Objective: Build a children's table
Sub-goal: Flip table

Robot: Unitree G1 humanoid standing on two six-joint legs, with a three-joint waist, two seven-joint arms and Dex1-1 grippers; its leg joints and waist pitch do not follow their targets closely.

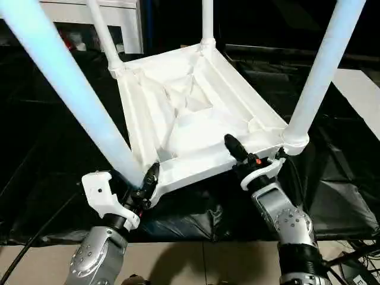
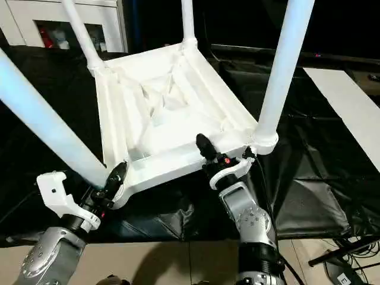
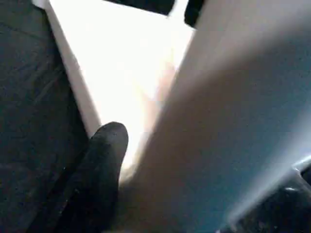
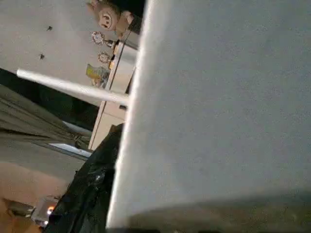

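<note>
The white plastic tabletop (image 1: 196, 113) is lying upside down on crinkled black sheeting (image 1: 332, 190), its ribbed underside facing up, with four smooth tapered tube legs (image 1: 323, 71) standing in the round corner sockets and leaning outward. At about seven o'clock, the left gripper (image 1: 145, 184) is sitting at the base of the near-left leg, though whether it is gripping cannot be told. At five o'clock, the right gripper (image 1: 252, 160) is clasping the tabletop's near rim, one black finger lying over the edge. At eleven o'clock a white cabinet (image 1: 127, 21) is standing beyond the sheeting.
</note>
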